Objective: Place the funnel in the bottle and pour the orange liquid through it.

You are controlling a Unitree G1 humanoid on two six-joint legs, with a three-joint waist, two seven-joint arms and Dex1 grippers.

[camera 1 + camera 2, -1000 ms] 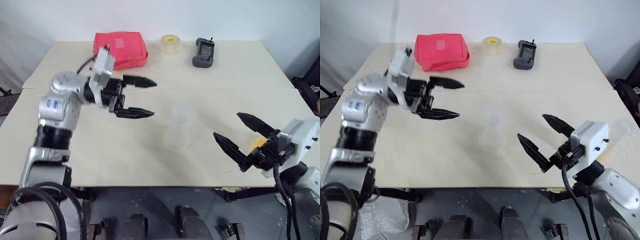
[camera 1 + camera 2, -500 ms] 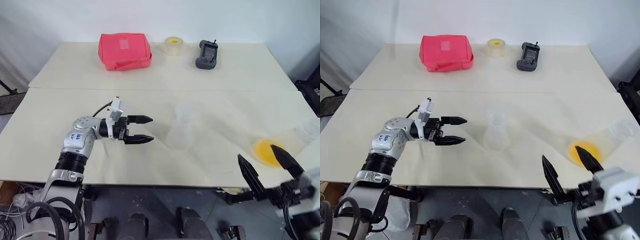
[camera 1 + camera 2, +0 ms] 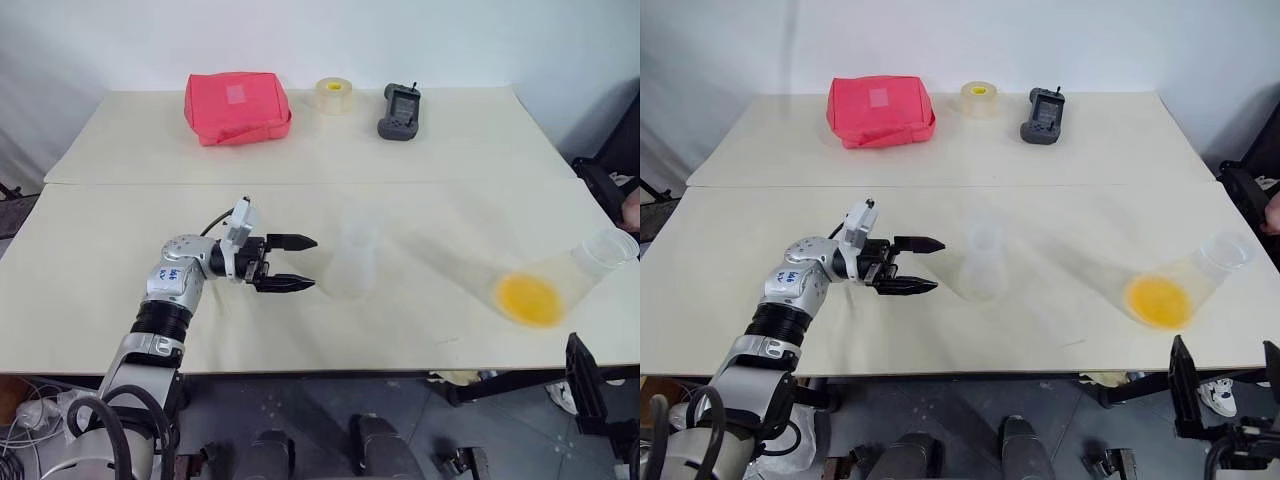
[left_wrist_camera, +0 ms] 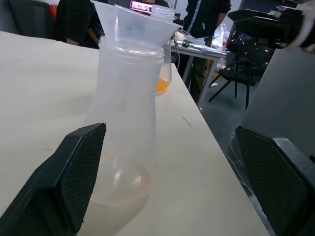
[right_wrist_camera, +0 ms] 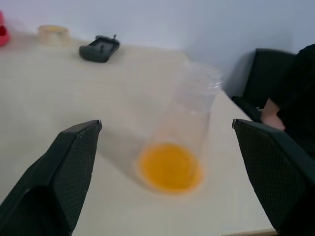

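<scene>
I see the funnel (image 4: 134, 24) seated in the bottle (image 3: 352, 258) at mid-table. My left gripper (image 3: 306, 263) gapes wide just left of it. The orange liquid (image 3: 528, 298) sits in what looks like a clear vessel (image 3: 570, 280) near right; my right gripper (image 5: 162, 172), also wide, holds nothing.

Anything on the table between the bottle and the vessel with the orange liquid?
No. Between the bottle and the orange liquid, the head views show bare table.
</scene>
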